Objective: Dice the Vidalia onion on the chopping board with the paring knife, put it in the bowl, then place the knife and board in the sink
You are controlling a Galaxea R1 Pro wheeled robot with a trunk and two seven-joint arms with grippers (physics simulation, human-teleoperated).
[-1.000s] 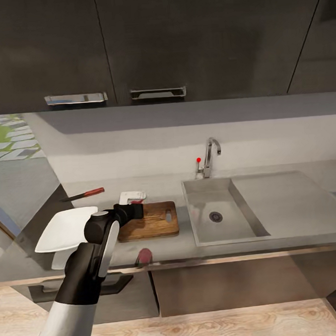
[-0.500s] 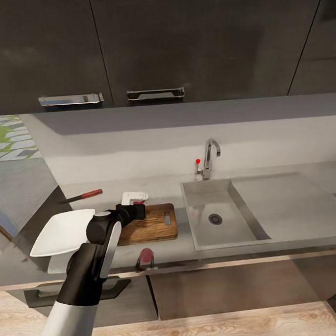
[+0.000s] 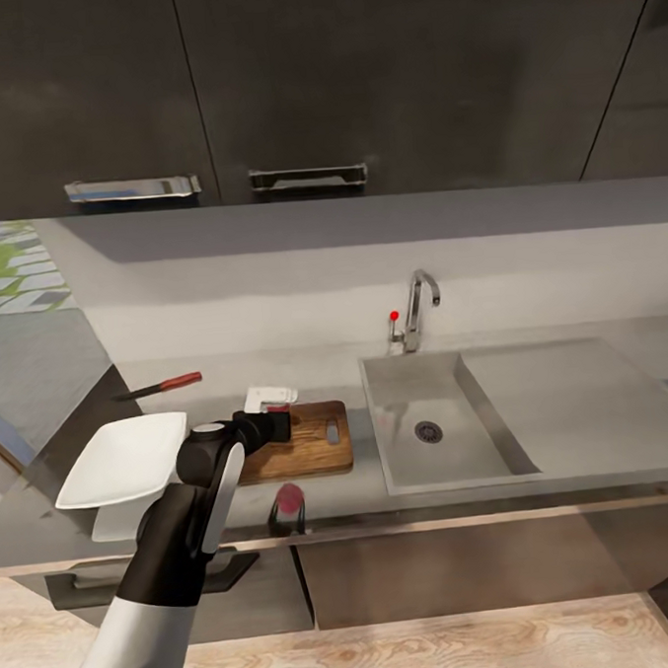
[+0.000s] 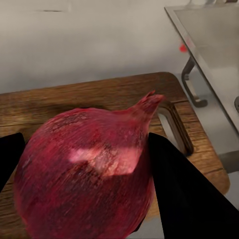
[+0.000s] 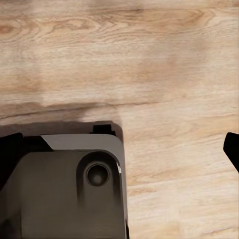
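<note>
My left gripper is shut on the onion, a whole dark red-skinned bulb with a pointed tip. It hangs just above the dark brown chopping board. In the head view the left gripper sits over the left end of the board, and the wrist hides most of the onion. The paring knife lies on the countertop behind the white bowl. The sink is to the right of the board. My right gripper hangs open over the floor.
The chrome tap with its red-tipped lever stands behind the basin, and the flat drainer stretches to the right. Dark wall cabinets hang above the counter. The right wrist view looks down at the robot's base and the wooden floor.
The head view has shifted slightly. The left gripper still holds the onion over the board's left end and has barely moved.
</note>
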